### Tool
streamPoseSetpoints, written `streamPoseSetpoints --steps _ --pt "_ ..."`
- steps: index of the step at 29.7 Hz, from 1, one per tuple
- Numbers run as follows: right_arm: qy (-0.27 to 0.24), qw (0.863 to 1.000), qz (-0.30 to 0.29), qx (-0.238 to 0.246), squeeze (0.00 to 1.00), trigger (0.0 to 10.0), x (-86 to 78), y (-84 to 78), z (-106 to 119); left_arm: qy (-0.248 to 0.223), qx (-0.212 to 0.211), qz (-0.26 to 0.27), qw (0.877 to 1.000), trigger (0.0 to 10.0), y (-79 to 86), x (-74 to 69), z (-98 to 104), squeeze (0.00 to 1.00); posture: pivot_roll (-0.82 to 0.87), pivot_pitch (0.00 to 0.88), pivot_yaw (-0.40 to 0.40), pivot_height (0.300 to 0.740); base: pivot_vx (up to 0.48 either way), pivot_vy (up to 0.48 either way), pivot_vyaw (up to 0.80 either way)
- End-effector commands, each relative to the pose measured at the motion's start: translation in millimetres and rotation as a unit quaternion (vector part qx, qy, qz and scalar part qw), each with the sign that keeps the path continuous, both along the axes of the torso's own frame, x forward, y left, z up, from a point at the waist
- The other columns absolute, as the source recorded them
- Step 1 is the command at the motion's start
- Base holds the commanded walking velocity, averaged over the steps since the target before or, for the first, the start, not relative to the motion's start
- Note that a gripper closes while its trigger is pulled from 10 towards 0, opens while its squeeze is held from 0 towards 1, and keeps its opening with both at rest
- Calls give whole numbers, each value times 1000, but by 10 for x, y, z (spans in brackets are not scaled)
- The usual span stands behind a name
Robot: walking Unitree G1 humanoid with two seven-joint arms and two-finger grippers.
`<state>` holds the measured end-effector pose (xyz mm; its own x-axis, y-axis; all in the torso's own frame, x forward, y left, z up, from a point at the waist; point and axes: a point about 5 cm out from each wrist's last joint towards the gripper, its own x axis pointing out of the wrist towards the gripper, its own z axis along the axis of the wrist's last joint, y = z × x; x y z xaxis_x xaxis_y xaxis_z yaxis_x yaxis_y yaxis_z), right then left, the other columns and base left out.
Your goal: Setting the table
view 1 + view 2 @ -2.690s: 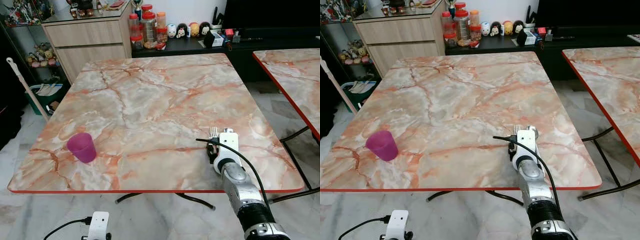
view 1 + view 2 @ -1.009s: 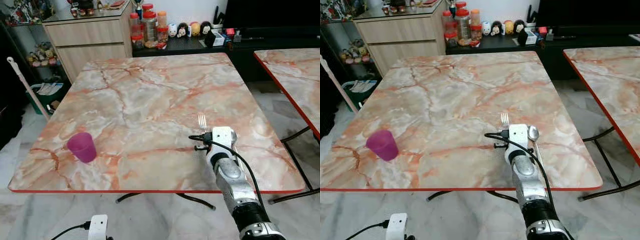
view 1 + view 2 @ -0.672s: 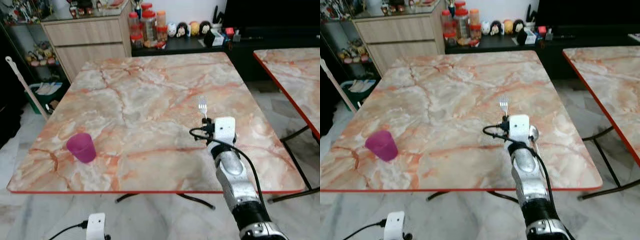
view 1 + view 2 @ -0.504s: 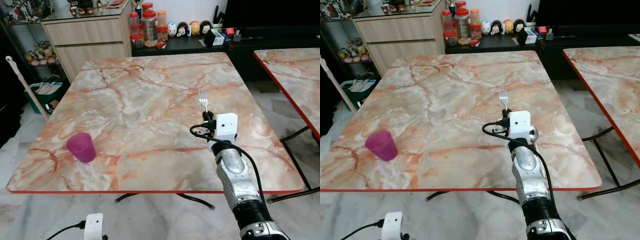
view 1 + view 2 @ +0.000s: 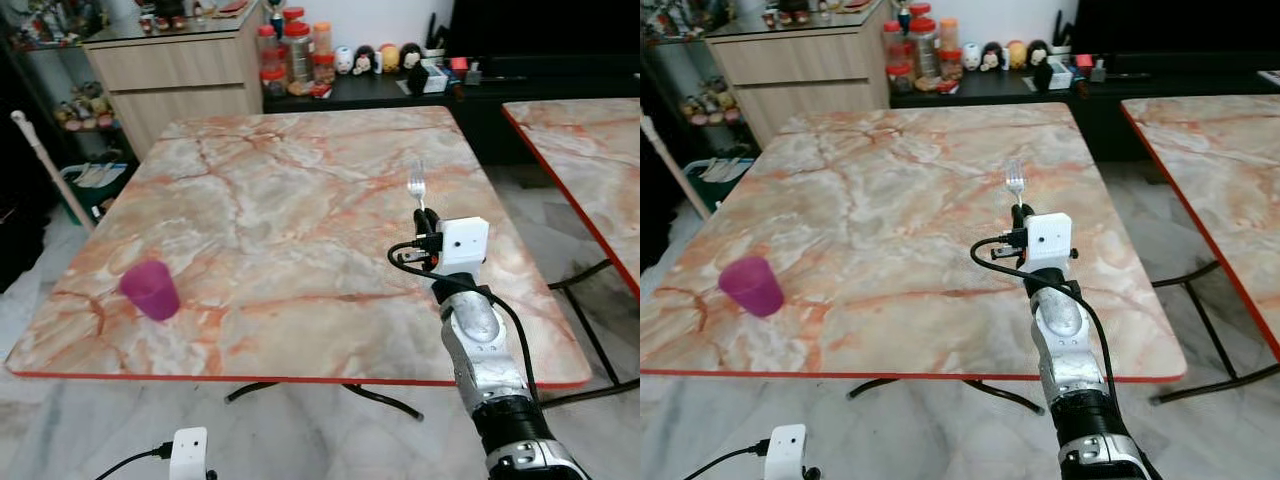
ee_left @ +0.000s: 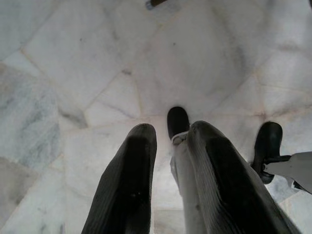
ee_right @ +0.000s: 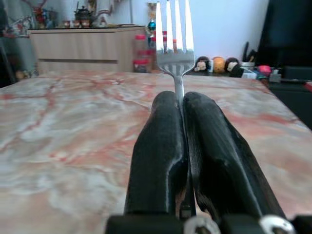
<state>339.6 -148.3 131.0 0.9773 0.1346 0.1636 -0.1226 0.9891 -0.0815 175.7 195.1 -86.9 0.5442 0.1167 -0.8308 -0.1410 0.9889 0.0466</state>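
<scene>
**Fork aloft, mid-carry**

Head views: silver metal fork point(image 5: 417, 183) clamped upright in right gripper point(image 5: 424, 222), above pink-veined marble table point(image 5: 260, 200); purple plastic cup point(image 5: 150, 290) well apart.

Right wrist: fingers point(image 7: 158, 141) pinching the thin handle; could pivot or slip.

Left wrist: left gripper point(image 6: 168, 146) idle, parted, over floor.

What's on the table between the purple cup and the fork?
Nothing: in the left eye view, only bare marble table lies between the purple cup and the fork held by the right gripper.
</scene>
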Motion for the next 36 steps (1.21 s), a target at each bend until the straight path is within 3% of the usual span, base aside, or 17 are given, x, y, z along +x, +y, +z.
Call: streamPoseSetpoints --steps 1,4,15,23,36 --pt "-24 1000 7 2 0 10000 21 26 107 0 8 2 1000 10000 51 -15 2 0 -209 0 59 740 0 0 0" --pt "-23 1000 5 0 0 10000 22 16 102 0 9 2 1000 10000 57 -15 3 0 -213 0 61 740 0 0 0" --pt "-22 1000 3 1 0 10000 28 21 96 -5 8 4 1000 10000 69 9 16 0 -201 0 56 740 0 -480 0" --pt "-23 1000 0 -2 0 10000 38 -1 111 -6 7 9 1000 10000 64 0 12 0 -199 0 52 740 0 0 0" --pt "-21 1000 -7 -5 0 10000 37 -28 109 -6 4 8 1000 10000 48 -1 9 0 -205 0 54 740 0 -443 0"
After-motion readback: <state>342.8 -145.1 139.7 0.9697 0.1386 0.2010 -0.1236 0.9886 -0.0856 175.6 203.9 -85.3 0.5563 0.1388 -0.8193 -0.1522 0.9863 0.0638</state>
